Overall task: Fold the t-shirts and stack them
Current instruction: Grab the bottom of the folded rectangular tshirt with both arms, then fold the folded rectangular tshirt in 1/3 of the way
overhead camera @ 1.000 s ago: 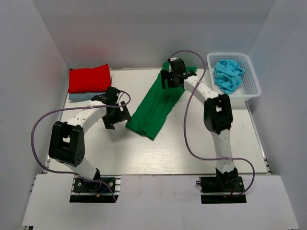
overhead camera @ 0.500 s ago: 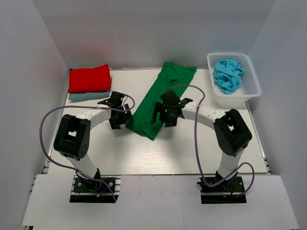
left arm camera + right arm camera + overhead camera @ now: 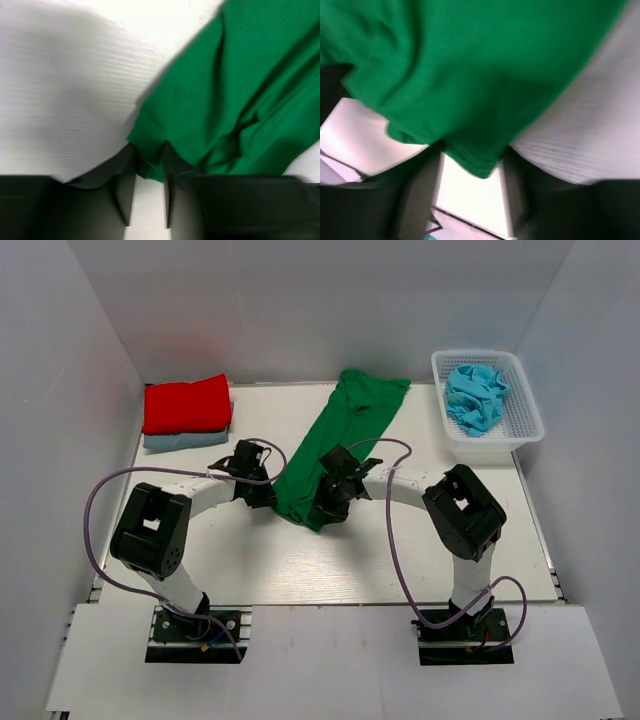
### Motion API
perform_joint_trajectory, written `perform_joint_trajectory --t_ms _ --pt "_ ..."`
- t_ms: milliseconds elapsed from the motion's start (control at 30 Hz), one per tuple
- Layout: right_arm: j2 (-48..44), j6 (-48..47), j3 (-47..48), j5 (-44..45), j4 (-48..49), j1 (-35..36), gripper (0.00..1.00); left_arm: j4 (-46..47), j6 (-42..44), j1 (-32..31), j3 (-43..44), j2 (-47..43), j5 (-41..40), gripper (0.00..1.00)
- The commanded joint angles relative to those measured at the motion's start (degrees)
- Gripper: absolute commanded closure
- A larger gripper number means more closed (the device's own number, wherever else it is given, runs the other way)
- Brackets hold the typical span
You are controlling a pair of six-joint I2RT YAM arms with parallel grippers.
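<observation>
A dark green t-shirt (image 3: 345,435) lies in a long diagonal strip across the table, collar end at the back. My left gripper (image 3: 264,496) is at its near left corner. In the left wrist view the gripper (image 3: 148,150) stands narrow, pinching the green hem (image 3: 150,165) against the table. My right gripper (image 3: 325,508) is at the near right corner. In the right wrist view its fingers (image 3: 427,175) stand apart around the green corner (image 3: 480,160), which hangs between them. A folded red t-shirt (image 3: 185,403) rests on a pale blue one (image 3: 185,441) at the back left.
A white mesh basket (image 3: 520,430) at the back right holds crumpled turquoise cloth (image 3: 475,395). White walls close in the table at the left, back and right. Both arms lie low across the middle, with cables looping over them.
The right arm swung from the shirt's far end down to its near right corner. The left gripper moved right onto the near left corner. Both sets of jaws have narrowed.
</observation>
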Motion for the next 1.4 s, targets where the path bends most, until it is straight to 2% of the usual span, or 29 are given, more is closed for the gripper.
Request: perform_joint_trajectory --t_ms 0,33,67,100,133,200,267,333,400,467,567,667,800,1100,1233,1367 --pt "-0.4 3.2 -3.3 -2.5 1.1 1.5 0.50 -2.5 -1.0 -1.6 -4.0 2.6 1.8 0.69" --pt "-0.6 4.0 -4.5 -2.7 2.8 1.6 0.58 -2.5 -1.0 -2.2 -4.8 2.0 1.8 0.74" --pt "-0.8 4.0 -5.0 -3.6 3.2 1.7 0.65 -3.7 -2.2 -2.2 -4.8 1.9 1.8 0.86" --pt "-0.9 4.1 -5.9 -4.6 3.7 1.6 0.77 -4.4 -3.6 -2.7 -5.4 0.4 1.8 0.91" --pt "-1.6 3.8 -6.9 -4.8 3.7 1.6 0.84 -5.2 -4.4 -3.4 -6.1 -0.4 1.8 0.99" --pt "-4.6 2.9 -9.0 -5.7 2.0 1.9 1.00 -8.8 -6.1 -4.8 -7.7 -3.7 2.3 1.00" --pt "-7.0 1.3 -10.8 -7.1 -1.7 1.9 1.00 -11.9 -8.6 -6.0 -9.4 -7.1 3.9 1.00" --pt "-13.1 -2.2 -14.6 -8.3 -4.2 1.5 1.00 -13.4 -10.0 -8.4 -12.0 -12.9 9.6 1.00" --pt "-18.9 -4.3 -16.9 -7.7 -10.8 1.8 1.00 -15.3 -11.0 -10.4 -13.5 -16.7 13.9 1.00" --pt "-22.0 -6.8 -18.8 -8.8 -15.0 2.5 1.00 -18.2 -12.5 -12.9 -14.2 -21.0 15.9 1.00" --pt "-25.6 -6.7 -22.5 -14.9 -15.2 4.0 1.00 -20.5 -13.9 -16.0 -12.8 -23.3 17.1 1.00" --pt "-27.8 -7.2 -23.3 -13.0 -17.3 4.4 1.00 -22.9 -13.9 -17.9 -11.5 -24.0 16.4 1.00" --pt "-29.0 -8.4 -22.9 -12.4 -18.0 3.8 1.00 -26.4 -13.9 -19.4 -5.6 -20.5 12.6 1.00" --pt "-25.3 -10.5 -12.4 -1.1 -20.4 -1.2 1.00 -28.8 -13.9 -18.3 11.9 -13.0 -2.2 1.00" --pt "-21.8 -14.9 -6.1 1.9 -19.8 -5.7 1.00 -28.1 -13.2 -17.7 21.9 -5.5 -8.3 1.00" --pt "-18.7 -17.6 -1.2 3.3 -20.0 -9.3 1.00 -28.7 -11.4 -16.5 29.3 1.3 -11.2 1.00"
